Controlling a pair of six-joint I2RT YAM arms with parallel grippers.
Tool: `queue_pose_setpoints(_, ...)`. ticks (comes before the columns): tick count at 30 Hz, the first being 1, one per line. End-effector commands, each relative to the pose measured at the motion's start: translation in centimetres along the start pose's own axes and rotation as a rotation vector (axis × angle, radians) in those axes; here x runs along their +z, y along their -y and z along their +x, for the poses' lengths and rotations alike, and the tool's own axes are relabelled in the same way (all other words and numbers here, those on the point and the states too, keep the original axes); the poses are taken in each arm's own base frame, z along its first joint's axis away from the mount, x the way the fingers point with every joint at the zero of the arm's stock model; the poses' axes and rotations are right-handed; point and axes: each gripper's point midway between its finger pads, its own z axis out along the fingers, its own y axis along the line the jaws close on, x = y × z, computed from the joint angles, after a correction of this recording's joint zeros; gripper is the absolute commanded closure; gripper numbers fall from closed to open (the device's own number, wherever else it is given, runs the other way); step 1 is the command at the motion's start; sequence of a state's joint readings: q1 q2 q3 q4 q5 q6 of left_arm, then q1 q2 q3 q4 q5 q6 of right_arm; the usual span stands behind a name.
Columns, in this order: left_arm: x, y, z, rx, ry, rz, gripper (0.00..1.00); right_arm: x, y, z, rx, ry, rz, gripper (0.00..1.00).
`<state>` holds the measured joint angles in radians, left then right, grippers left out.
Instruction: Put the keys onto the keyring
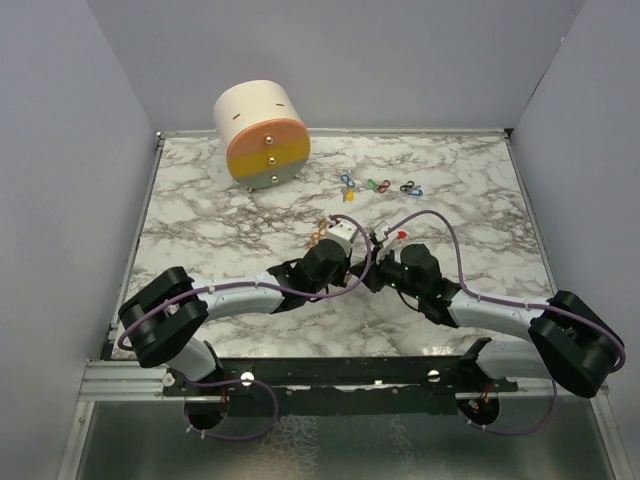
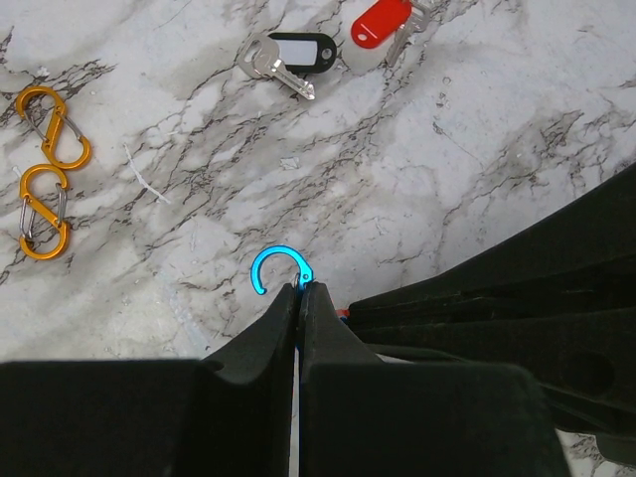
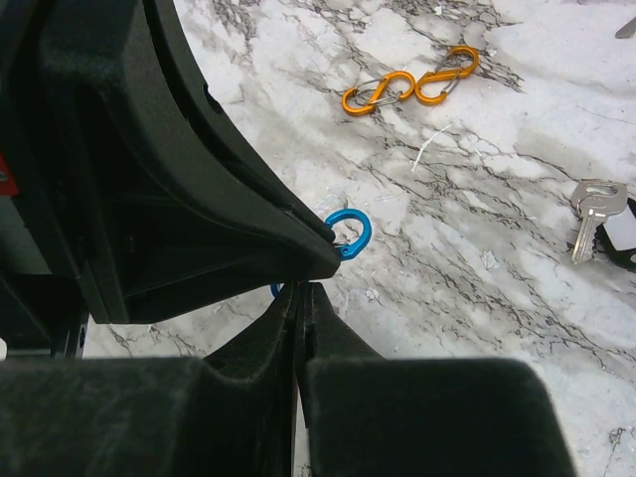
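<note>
Pincers of both arms meet nose to nose near the middle of the table (image 1: 220, 230). The left pincer (image 2: 300, 290) is closed tight. Its tips nip one end of a small blue ring (image 2: 279, 251), an open hook that sticks out toward twelve o'clock in the left wrist view. The right pincer (image 3: 298, 295) is closed too, with a sliver of blue showing at its tip, but I cannot tell whether it truly grips the ring. The keys (image 3: 593, 206) lie flat on the marble, apart from the ring and not yet threaded. From the left wrist, a black-tagged key (image 2: 288, 52) lies at twelve o'clock and a red-tagged key (image 2: 380, 22) at one o'clock. Two orange clips (image 2: 47, 167) sit at ten o'clock, out of the way. The hold looks to me like the weak spot. The ring is thin and caught only at the very fingertips, so a small twist, or the two arms pulling in different directions, could flick it loose. With neither pincer free, fetching a key means one must let go, and the ring may then tilt or drop.
</note>
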<state>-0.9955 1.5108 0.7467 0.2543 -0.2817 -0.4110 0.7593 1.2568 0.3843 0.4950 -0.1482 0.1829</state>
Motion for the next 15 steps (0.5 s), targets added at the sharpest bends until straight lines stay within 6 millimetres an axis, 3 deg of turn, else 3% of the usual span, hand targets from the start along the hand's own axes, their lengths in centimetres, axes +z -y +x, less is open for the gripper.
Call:
queue_pose_setpoints(1, 0.24, 0.76, -2.46, -0.011, 0.067, 0.001, 1.00, 0.44, -1.13, -1.60, -0.027, 0.043, -0.051, 0.99)
queue_pose_setpoints(15, 0.66, -0.16, -2.94, -0.025, 0.057, -0.072, 1.00, 0.45, -1.78, -1.45, -0.044, 0.045, -0.071, 0.99)
